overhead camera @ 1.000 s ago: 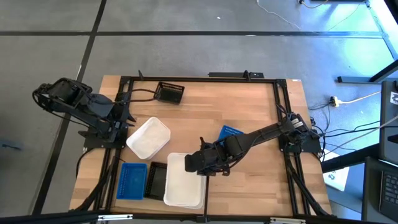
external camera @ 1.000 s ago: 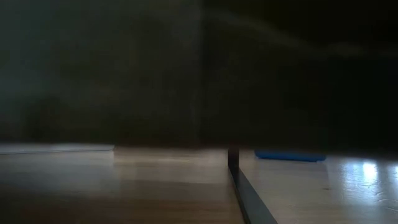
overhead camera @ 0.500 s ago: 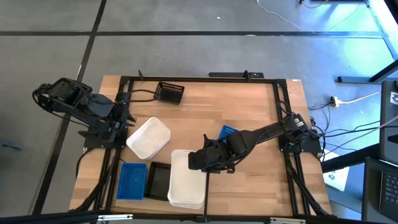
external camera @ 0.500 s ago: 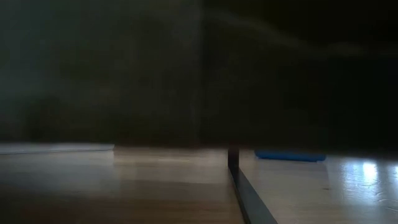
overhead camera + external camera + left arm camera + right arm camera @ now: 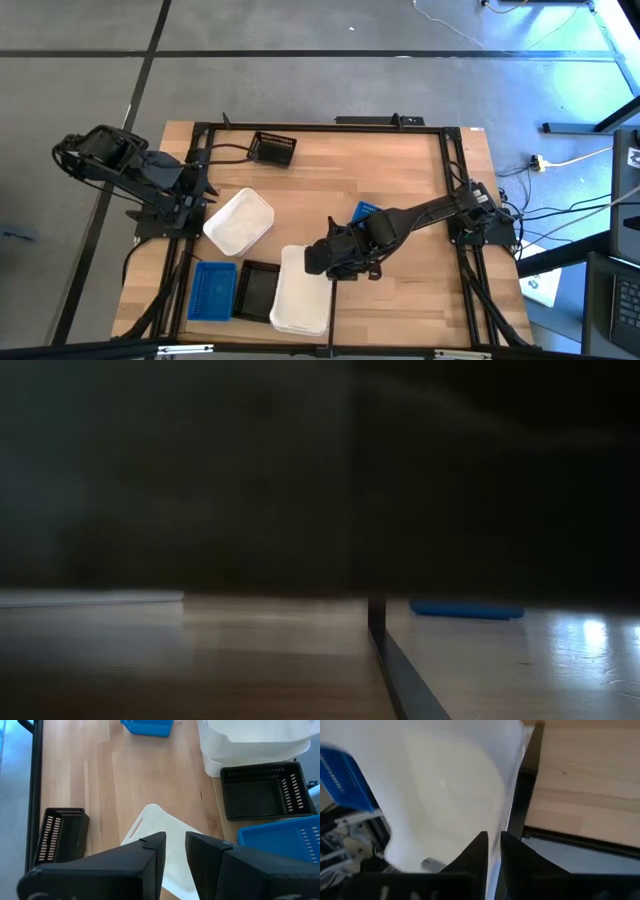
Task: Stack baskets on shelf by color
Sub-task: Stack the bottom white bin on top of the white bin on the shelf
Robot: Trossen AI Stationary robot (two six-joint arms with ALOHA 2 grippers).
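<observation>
Looking down from the high view, we see the right gripper [image 5: 318, 262] low in the middle of the frame, its fingers closed on the right-hand rim of a white basket [image 5: 299, 292] held up over another white basket near the bottom edge of the shelf [image 5: 400, 190]. In the right wrist view the two dark fingers [image 5: 476, 854] stand close together with the thin white wall of that basket [image 5: 450, 790] pinched between them.

The left gripper [image 5: 196, 195] waits at the left rail of the shelf, in the left middle of the high view. Our left wrist view shows its fingers [image 5: 152, 855] with a narrow gap between them and nothing held there.

Just left of the gripped basket sits a black basket [image 5: 255, 291], and left of that a blue basket [image 5: 212, 291]. A third white basket [image 5: 238, 221] lies tilted above them, near the left gripper. Another black basket [image 5: 272, 149] rests by the top rail, and a second blue basket [image 5: 366, 212] shows partly from behind the right arm at centre frame.
</observation>
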